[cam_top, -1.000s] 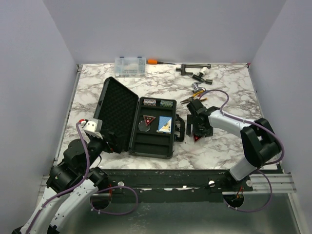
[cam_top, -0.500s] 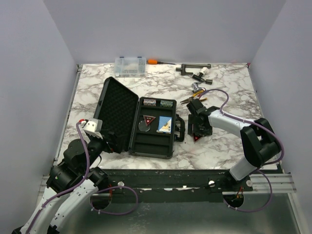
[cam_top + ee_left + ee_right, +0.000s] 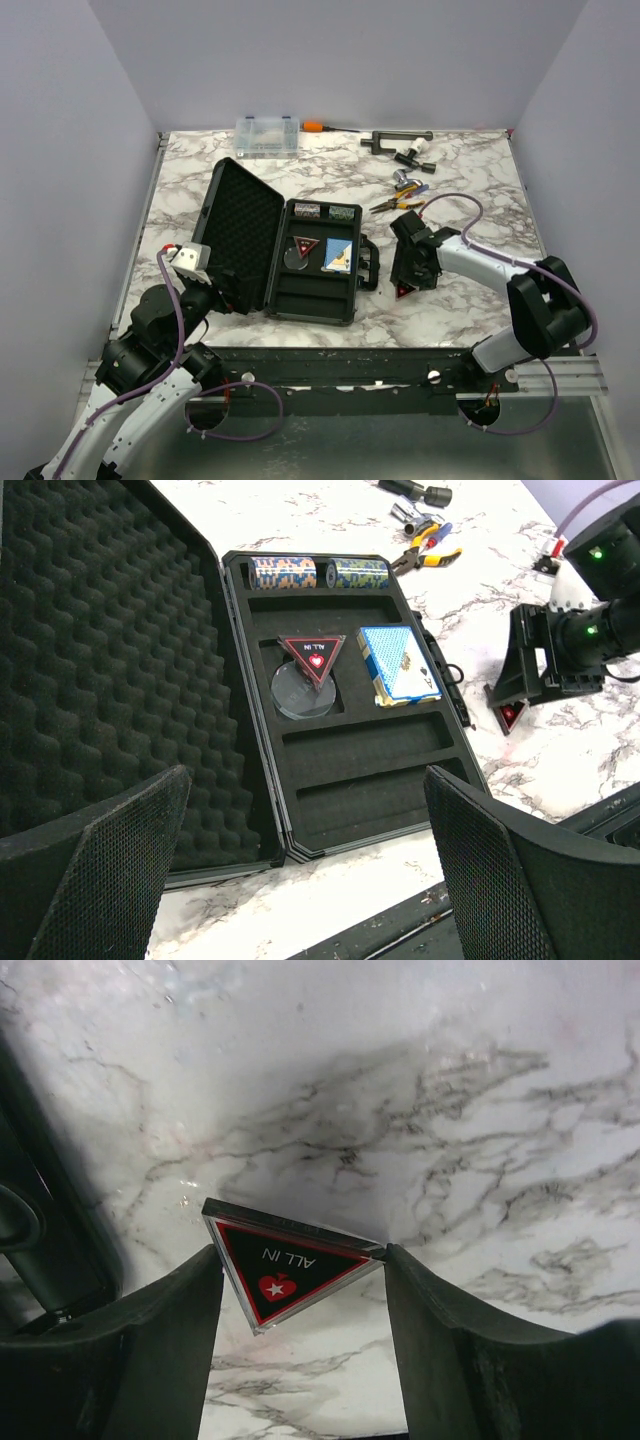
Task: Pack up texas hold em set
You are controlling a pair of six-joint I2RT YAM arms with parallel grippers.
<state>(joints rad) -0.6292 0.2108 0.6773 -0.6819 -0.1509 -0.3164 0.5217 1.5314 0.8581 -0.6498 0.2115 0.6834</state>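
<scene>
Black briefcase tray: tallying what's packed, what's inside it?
Two speckled blue-orange rolls in the top slot, a red-black triangle plaque lying on a clear disc, a blue-faced card deck. Two lower slots are bare. The triangle covers part of the disc.

Only bit that reads cleanly is "ALL IN", white caps on the loose red-black triangle [image 3: 290, 1275] in the right wrist view, upside down from that camera, with a red heart and a tiny white star in it right by the words. The second triangle [image 3: 313, 658] in the case [image 3: 300, 825] has similar white lettering plus a heart, but it's too blurry to spell out. The blue card deck [image 3: 400, 665] shows a spade and a small, blurry "A".
</scene>
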